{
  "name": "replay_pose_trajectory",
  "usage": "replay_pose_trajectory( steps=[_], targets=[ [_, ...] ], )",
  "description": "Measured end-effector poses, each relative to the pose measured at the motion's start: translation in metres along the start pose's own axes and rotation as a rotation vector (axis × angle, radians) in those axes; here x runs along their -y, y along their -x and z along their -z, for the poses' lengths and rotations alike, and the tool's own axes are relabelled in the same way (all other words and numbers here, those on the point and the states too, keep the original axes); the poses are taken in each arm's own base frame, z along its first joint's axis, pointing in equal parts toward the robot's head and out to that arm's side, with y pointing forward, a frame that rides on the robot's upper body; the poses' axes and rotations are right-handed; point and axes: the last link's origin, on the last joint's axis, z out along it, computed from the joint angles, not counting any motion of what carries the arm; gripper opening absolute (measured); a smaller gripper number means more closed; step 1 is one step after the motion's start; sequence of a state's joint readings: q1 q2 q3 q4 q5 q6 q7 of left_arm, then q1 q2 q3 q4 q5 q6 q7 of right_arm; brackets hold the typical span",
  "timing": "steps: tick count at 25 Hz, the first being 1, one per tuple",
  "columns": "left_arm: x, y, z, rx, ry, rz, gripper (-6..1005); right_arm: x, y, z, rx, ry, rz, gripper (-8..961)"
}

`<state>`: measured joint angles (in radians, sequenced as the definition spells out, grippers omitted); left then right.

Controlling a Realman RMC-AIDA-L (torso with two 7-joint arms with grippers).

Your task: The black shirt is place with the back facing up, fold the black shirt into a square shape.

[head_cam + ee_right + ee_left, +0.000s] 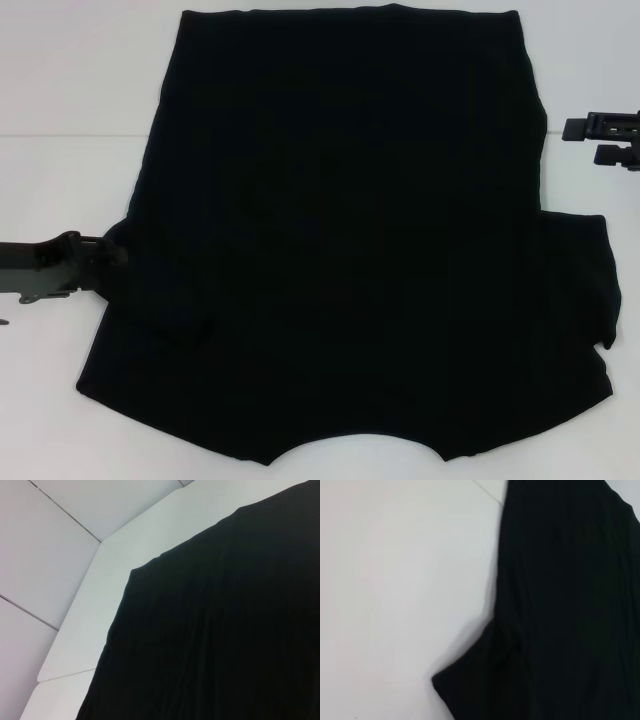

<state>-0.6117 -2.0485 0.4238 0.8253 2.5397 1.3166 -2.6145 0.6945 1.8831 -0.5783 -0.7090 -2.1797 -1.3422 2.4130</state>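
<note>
Black shirt (340,240) lay flat across the white tabletop (70,80), plain side up, no lettering visible, neckline at the near edge. Left sleeve was folded in over the body; right sleeve stuck out flat. Left gripper (105,265) sat low at the shirt's left edge by the folded sleeve, touching or just beside the cloth; can't tell its opening. Right gripper (612,140) hung beside the shirt's right edge, apart from it, open.

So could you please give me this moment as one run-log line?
black shirt: flat on table | left gripper: at left sleeve | right gripper: off shirt
</note>
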Motion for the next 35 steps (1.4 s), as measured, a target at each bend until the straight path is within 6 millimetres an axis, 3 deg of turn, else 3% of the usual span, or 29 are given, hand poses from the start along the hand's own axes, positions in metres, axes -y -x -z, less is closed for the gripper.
replay_pose_trajectory(
  steps=[8,35],
  targets=[
    [0.010,0.001,0.000,-0.017,-0.046,0.034,602,0.001,0.000,0.001,-0.001,-0.001,-0.004,853],
    [0.014,0.008,-0.013,-0.001,-0.047,0.084,601,0.005,-0.002,0.004,0.003,-0.008,-0.014,853]
  ],
)
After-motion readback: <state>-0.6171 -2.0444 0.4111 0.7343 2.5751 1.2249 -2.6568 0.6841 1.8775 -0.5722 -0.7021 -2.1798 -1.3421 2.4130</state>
